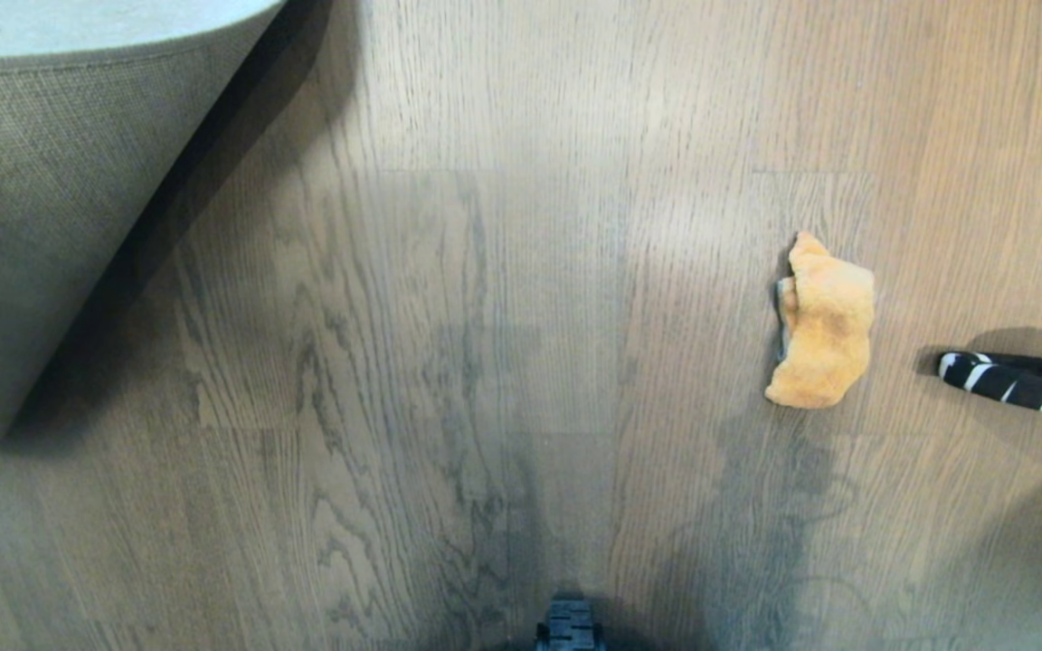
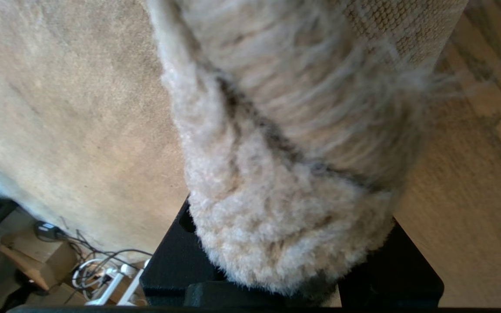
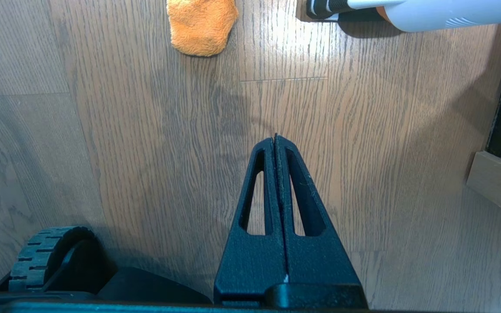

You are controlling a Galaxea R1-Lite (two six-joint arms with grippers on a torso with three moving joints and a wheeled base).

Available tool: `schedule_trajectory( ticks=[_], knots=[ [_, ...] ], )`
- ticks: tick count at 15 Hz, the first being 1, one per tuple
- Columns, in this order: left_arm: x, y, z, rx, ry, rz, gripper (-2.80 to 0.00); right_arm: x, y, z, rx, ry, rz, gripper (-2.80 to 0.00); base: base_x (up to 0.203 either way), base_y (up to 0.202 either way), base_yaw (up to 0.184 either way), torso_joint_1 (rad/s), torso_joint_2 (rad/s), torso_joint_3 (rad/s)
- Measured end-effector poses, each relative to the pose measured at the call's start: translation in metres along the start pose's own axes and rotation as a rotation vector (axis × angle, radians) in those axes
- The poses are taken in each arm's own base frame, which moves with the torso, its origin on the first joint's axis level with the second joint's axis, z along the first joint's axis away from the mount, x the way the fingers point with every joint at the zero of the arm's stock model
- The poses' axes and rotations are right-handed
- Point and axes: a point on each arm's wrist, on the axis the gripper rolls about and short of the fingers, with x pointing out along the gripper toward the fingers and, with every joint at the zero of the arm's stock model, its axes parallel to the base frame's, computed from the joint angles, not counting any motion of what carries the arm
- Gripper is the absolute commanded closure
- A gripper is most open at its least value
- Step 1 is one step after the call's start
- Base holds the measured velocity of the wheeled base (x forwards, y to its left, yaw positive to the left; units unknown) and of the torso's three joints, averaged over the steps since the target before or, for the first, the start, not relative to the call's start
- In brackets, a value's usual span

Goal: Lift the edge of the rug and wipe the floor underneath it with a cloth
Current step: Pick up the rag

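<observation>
The rug (image 1: 33, 226) has its corner lifted at the far left of the head view, ribbed tan backing facing me and pale pile (image 1: 78, 27) above. In the left wrist view the fluffy rug corner (image 2: 276, 208) fills the gap between the black fingers (image 2: 168, 265) of my left gripper (image 2: 285, 261), which is shut on it. The wood-grain floor (image 1: 485, 316) lies bare beside the raised edge. The orange cloth (image 1: 824, 325) lies crumpled on the floor at the right, also in the right wrist view as the cloth (image 3: 200, 26). My right gripper (image 3: 275, 139) hangs shut and empty over the floor, short of the cloth.
A black-and-white striped tool with a white body (image 1: 1018, 384) lies right of the cloth. The robot's wheel (image 3: 46, 256) and base (image 1: 569, 628) are near the bottom. A skirting edge (image 3: 498, 182) stands at the right. Cables (image 2: 102, 274) lie beyond the rug.
</observation>
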Motion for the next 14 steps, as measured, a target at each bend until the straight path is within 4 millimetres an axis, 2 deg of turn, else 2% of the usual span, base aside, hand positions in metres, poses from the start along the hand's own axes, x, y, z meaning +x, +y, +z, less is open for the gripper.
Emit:
schedule_trajectory(
  ticks=[3, 14],
  knots=[
    [-0.0002, 0.0008, 0.0, 0.043, 0.002, 0.006, 0.0, 0.0, 0.0, 0.0, 0.0, 0.0, 0.0, 0.0, 0.0, 0.0, 0.0, 0.0, 0.0, 0.0],
    [0.001, 0.0008, -0.0005, 0.017, 0.019, -0.004, 0.0, 0.0, 0.0, 0.0, 0.0, 0.0, 0.0, 0.0, 0.0, 0.0, 0.0, 0.0, 0.0, 0.0]
  ],
)
